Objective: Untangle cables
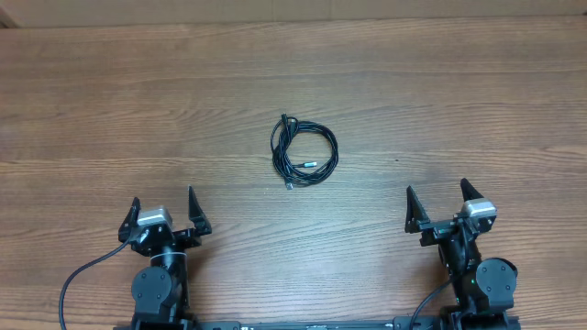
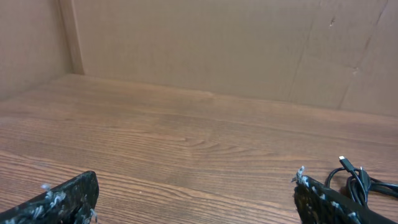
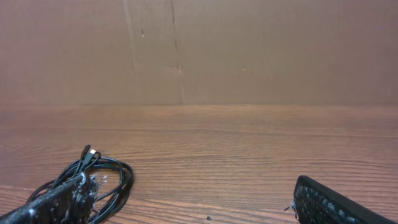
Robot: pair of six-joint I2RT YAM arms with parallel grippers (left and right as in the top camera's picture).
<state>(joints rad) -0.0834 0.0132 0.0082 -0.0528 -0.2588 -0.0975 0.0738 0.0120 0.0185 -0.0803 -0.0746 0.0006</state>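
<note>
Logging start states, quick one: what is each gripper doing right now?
Left gripper: open, holding nothing.
Right gripper: open, holding nothing.
The cables lie apart from both.

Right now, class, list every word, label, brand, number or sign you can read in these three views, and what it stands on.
No readable text in any view.
The cables: no marking visible; their plugs are too small to tell.
The table, the cardboard wall, the left tool and the right tool, both open: no lettering.
</note>
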